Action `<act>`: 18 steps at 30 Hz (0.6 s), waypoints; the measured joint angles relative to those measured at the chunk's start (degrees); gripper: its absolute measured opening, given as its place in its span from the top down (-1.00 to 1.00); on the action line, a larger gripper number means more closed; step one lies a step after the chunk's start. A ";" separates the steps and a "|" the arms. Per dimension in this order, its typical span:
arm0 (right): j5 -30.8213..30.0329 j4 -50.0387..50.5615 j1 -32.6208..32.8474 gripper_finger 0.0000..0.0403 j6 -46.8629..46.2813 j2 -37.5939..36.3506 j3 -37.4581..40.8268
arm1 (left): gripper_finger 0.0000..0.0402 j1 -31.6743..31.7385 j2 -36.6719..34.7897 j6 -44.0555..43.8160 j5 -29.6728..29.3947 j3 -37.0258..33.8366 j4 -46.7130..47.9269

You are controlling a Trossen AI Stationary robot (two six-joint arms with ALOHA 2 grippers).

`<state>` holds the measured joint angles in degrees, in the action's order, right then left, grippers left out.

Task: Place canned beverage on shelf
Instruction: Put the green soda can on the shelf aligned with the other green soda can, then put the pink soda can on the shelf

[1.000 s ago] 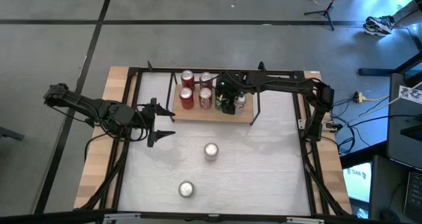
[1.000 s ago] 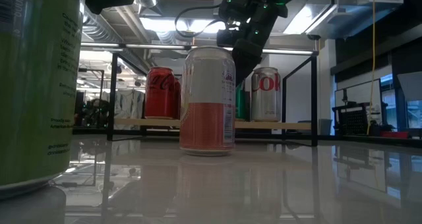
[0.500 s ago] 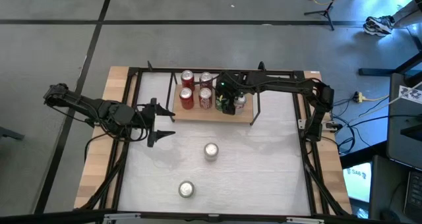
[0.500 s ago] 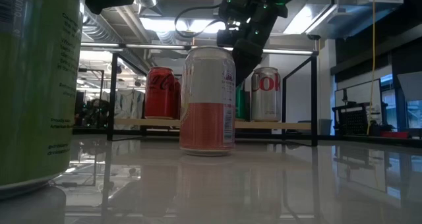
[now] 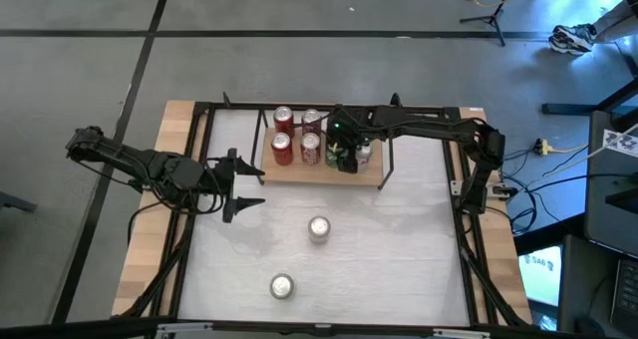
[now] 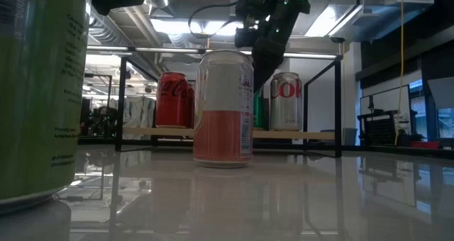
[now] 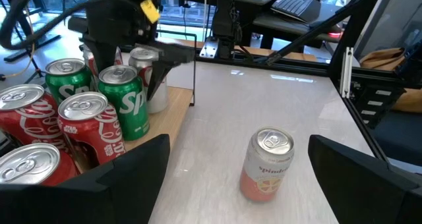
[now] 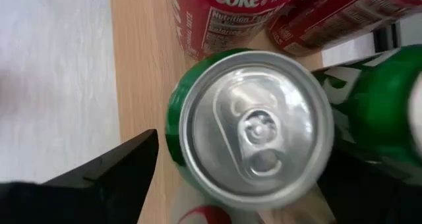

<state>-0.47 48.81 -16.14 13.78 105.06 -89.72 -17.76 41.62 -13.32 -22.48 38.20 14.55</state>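
The shelf [image 5: 351,176], a light-wood board in a black wire frame, stands at the table's far middle. On it stand red cans [image 5: 282,150], two green cans [image 7: 122,99] and a silver can [image 7: 146,66]. My right gripper [image 8: 245,148] points steeply down over one green can [image 8: 254,125]. It is open, with a finger on either side of the can's top. That can stands upright on the board. My left gripper [image 5: 257,186] waits open, above the table's left part.
Two loose cans stand upright on the white table: an orange-and-white one [image 5: 318,227] near the middle and another [image 5: 282,286] toward the near edge. Black frame bars [image 5: 189,229] run along the table's sides. The shelf's right end holds the silver can.
My right gripper has risen a little above the green can, which stays standing on the shelf.
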 joint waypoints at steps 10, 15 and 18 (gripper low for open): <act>0.02 10.94 0.07 -0.82 -0.46 0.00 -9.26 | -0.75 -0.02 0.00 0.01 -0.01 0.00 0.01; 0.03 14.87 0.11 -0.82 -0.77 -0.04 -14.93 | -0.75 -0.01 0.01 0.02 -0.02 0.00 0.00; 0.05 16.27 0.68 -0.82 -1.88 -0.04 -18.56 | -0.75 0.00 0.00 0.01 -0.02 0.00 0.00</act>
<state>-0.42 65.08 -15.46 11.90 105.01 -108.28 -17.76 41.62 -13.31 -22.50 38.20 14.55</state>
